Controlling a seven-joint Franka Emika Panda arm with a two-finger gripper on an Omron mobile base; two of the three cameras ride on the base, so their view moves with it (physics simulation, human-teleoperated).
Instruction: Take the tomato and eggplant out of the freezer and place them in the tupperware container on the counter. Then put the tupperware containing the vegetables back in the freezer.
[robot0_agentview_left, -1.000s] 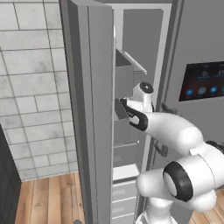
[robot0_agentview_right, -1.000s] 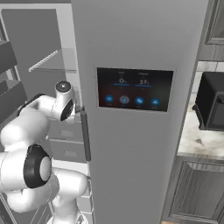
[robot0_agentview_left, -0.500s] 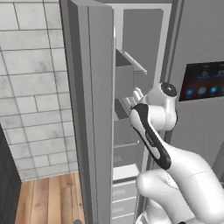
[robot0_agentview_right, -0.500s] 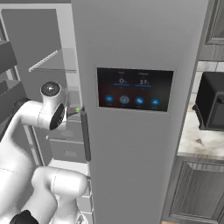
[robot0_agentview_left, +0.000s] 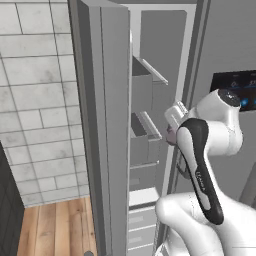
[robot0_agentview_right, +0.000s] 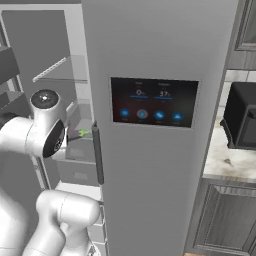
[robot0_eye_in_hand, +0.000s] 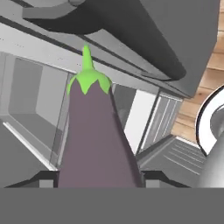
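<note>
i have the eggplant (robot0_eye_in_hand: 95, 135) clamped between my two fingertips (robot0_eye_in_hand: 43, 178), which sit partly closed on either side of its thick lower body. it runs straight away from my hand, purple flesh first, then the green cap, then the little stem pointing out ahead. from the left base camera a bit of purple (robot0_agentview_left: 171, 135) shows at my gripper (robot0_agentview_left: 174, 126), right at the edge of the freezer (robot0_agentview_left: 150, 100) opening.

i judge it light and fairly firm, with a smooth waxy skin that could slip lengthwise if i swing fast or tip it stem-down. the fat middle, where i have it, is the right place to hold; the stem end is too thin and tapered to pinch. a gentle squeeze should do, since hard pressure would dent it.

past the stem are the freezer's grey shelf edges and pale inner walls, and farther off to one side a strip of wooden floor (robot0_eye_in_hand: 205, 94). the microwave (robot0_agentview_right: 241, 117) stands on the counter (robot0_agentview_right: 225, 157), well away.
</note>
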